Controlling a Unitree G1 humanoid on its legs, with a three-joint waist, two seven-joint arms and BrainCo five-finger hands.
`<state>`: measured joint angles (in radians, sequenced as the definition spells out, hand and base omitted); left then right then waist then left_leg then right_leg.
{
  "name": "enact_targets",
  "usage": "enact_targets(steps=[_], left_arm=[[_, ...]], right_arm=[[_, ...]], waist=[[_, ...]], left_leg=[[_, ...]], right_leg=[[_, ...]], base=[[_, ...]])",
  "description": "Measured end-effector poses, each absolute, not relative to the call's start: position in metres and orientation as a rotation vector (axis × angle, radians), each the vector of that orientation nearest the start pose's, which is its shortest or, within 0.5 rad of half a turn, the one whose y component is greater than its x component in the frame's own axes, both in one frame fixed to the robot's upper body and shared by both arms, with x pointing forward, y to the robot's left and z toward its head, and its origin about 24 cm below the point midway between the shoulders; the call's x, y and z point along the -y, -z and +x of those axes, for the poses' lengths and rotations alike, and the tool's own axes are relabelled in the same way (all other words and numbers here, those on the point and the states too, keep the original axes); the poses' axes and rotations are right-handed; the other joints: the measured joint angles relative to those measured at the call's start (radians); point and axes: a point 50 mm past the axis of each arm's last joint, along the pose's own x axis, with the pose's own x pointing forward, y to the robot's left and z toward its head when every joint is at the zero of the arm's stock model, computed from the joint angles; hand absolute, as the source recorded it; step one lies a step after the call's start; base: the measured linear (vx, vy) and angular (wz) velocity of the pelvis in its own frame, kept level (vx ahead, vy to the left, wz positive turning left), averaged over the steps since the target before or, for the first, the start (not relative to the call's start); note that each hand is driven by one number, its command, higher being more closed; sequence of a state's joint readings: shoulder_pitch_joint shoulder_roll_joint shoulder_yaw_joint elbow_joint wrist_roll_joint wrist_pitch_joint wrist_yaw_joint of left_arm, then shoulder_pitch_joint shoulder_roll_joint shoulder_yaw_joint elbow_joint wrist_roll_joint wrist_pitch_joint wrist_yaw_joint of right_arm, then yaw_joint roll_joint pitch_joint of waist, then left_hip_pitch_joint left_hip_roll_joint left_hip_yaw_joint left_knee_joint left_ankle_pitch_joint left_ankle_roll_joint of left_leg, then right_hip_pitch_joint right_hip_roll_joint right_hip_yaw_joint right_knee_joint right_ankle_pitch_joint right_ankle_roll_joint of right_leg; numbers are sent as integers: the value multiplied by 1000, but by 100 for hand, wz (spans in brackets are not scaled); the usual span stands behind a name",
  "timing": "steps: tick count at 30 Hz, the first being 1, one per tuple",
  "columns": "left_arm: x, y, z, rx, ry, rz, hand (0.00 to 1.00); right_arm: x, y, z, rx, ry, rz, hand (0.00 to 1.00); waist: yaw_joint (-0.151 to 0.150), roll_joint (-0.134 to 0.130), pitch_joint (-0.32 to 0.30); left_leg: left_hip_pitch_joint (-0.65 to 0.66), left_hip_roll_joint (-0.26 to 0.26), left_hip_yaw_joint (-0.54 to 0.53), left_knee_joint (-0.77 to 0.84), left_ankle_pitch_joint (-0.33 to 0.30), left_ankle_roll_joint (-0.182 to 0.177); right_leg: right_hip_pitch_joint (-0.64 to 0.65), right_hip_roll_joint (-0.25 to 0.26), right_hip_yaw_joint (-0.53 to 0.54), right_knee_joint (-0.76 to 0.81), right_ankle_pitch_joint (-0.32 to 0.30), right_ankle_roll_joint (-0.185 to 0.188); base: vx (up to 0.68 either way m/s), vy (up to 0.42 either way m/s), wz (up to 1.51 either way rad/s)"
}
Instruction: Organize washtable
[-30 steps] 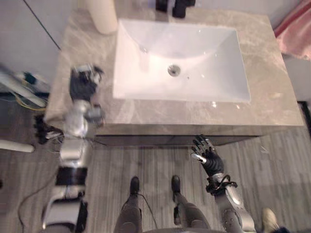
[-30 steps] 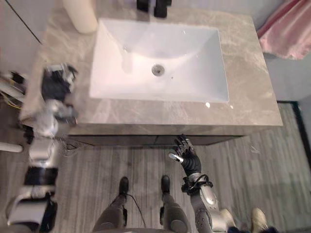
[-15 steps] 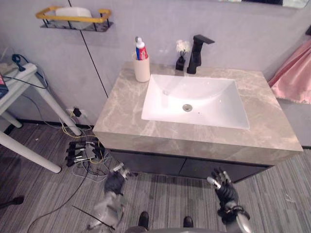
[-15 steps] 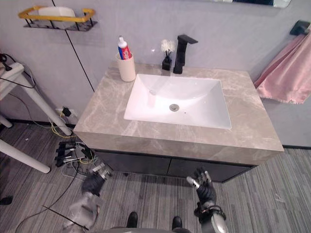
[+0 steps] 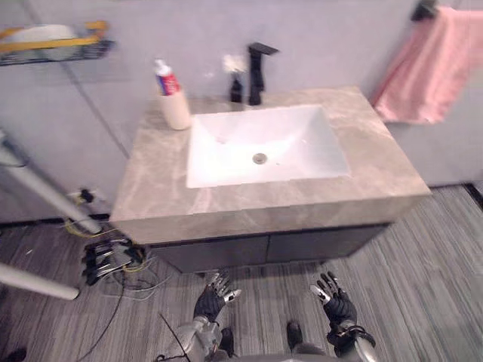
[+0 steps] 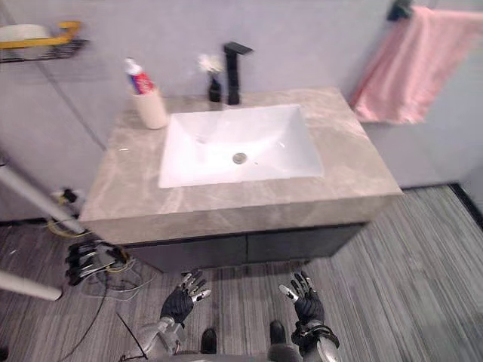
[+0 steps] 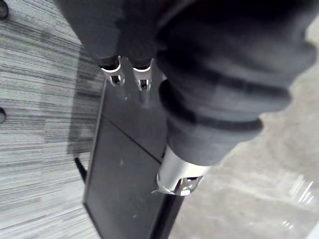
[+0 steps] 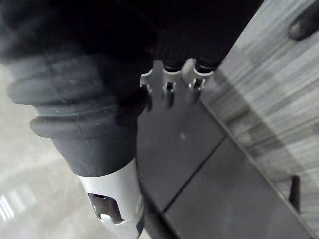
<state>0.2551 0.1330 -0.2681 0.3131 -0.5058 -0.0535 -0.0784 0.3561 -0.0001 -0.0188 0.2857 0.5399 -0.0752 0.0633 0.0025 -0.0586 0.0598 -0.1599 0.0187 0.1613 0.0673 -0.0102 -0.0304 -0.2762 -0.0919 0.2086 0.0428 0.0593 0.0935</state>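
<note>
The washtable's grey marbled top (image 5: 155,185) holds a white sink (image 5: 226,151). At its back left stands a cream cup (image 5: 178,113) with a red, white and blue toothpaste tube (image 5: 164,75) in it. Behind the sink are a black faucet (image 5: 256,72) and a small dark vase with a white flower (image 5: 235,87). My left hand (image 5: 211,299) and right hand (image 5: 336,303) hang low in front of the dark cabinet (image 5: 302,243), both open with fingers spread and nothing in them. In the left wrist view the fingers (image 7: 130,74) point at the cabinet front.
A pink towel (image 5: 419,68) hangs on the wall to the right. A yellow-railed shelf (image 5: 53,41) sits on the wall at the left. White table legs (image 5: 41,196) and a tangle of cables with a power strip (image 5: 106,256) lie on the floor left of the cabinet.
The camera has swung up and back. My left hand has come off the counter's left edge, dropped in front of the cabinet and stretched its fingers. The right hand stays low and open.
</note>
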Motion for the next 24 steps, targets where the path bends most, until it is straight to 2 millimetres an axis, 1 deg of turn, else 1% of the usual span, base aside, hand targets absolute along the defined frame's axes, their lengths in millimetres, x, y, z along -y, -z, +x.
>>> enact_targets(steps=[1,2,3,4,5,6,7,8,9,10,11,12,13,14,15,16,17,20,22,24], left_arm=[[-133,76,164,-536,115,-374,0],[-128,74,176,-522,117,-362,0],[-128,73,182,-512,119,-352,0],[-127,70,188,-496,125,-338,0],[-127,68,189,-484,129,-318,0],[-131,66,192,-472,119,-305,0],[-127,69,187,-483,94,-335,0],[-128,69,186,-482,85,-338,0],[-126,71,183,-488,70,-349,0],[-126,69,184,-481,69,-351,0],[-126,70,184,-488,61,-348,0],[-123,71,184,-496,61,-358,0],[-119,70,186,-491,68,-367,0],[-119,72,183,-501,64,-370,0],[-119,72,182,-505,63,-369,0],[-117,72,182,-508,57,-385,0],[-113,72,182,-509,67,-401,0],[-108,73,182,-517,98,-387,0],[-107,77,179,-544,118,-355,0],[-106,77,181,-544,124,-350,0]], right_arm=[[173,80,141,-486,238,533,0],[178,75,152,-461,236,502,0],[178,74,156,-452,236,500,0],[175,74,155,-452,240,506,0],[170,74,156,-455,222,508,0],[167,73,160,-450,205,505,0],[159,69,172,-436,147,479,0],[157,71,176,-440,139,474,0],[153,73,176,-455,118,465,0],[149,73,178,-462,96,458,0],[145,74,180,-469,69,450,0],[146,73,182,-468,50,431,0],[147,74,179,-475,53,429,0],[149,78,170,-498,67,432,0],[150,79,166,-503,73,432,0],[153,83,153,-529,87,434,0],[156,84,144,-539,94,434,0],[158,87,137,-556,104,436,0],[157,87,137,-553,106,448,0],[156,86,138,-549,112,468,0]], waist=[[-4,-3,6],[-20,25,26],[-21,22,33],[-29,8,39],[-34,-19,39],[-34,-36,45],[-3,-1,30],[14,-17,29],[14,-17,24],[18,-22,21],[27,-27,19],[32,11,29],[37,21,33],[39,20,37],[37,19,37],[37,13,38],[36,14,38],[34,17,38],[31,17,39],[31,27,46]], left_leg=[[-7,2,28,9,-7,13],[2,40,103,-3,-3,37],[1,49,129,5,-6,40],[3,49,166,31,-21,51],[-3,39,206,101,-60,56],[-17,34,218,148,-87,55],[-34,49,233,116,-104,73],[-21,56,305,116,-101,77],[-15,61,348,120,-97,79],[-26,64,375,130,-100,79],[-62,80,408,157,-101,78],[-89,127,414,181,-94,74],[-90,146,415,189,-94,74],[-74,162,414,202,-93,73],[-65,167,411,205,-92,71],[-49,170,394,206,-84,59],[-40,170,373,200,-78,50],[-35,172,358,169,-54,25],[-21,172,358,156,-39,24],[0,174,348,157,-39,23]], right_leg=[[-1,-5,7,-24,-4,-6],[-32,-11,-104,61,-34,-48],[-77,-16,-175,208,-56,-52],[-100,-57,-291,422,-141,-52],[-95,-98,-384,485,-175,-59],[-93,-89,-400,457,-169,-62],[-42,-44,-380,359,-187,-72],[-62,-73,-410,482,-251,-106],[-16,-120,-494,574,-319,-84],[49,-128,-540,505,-334,-42],[105,-111,-546,353,-347,-2],[116,-57,-549,258,-283,-10],[126,-37,-544,230,-252,-16],[161,-18,-535,198,-241,-23],[175,-13,-537,194,-236,-26],[195,-7,-542,189,-234,-28],[211,1,-553,175,-232,-31],[221,21,-555,158,-214,-51],[227,27,-544,149,-200,-66],[245,35,-530,139,-186,-70]], base=[[-68,76,-135],[-66,42,-120],[-60,46,-128],[-16,19,-106],[-6,36,-109],[-155,54,-161],[-154,46,-177],[-174,33,-194],[-9,0,-132],[-36,-30,-121],[-72,-92,-100],[-94,-81,-86],[-107,-63,-53],[-47,-19,-21],[-85,-58,2],[-85,-83,21],[-100,-92,22],[-65,-59,3],[-53,-30,-20],[-71,-11,-19]])
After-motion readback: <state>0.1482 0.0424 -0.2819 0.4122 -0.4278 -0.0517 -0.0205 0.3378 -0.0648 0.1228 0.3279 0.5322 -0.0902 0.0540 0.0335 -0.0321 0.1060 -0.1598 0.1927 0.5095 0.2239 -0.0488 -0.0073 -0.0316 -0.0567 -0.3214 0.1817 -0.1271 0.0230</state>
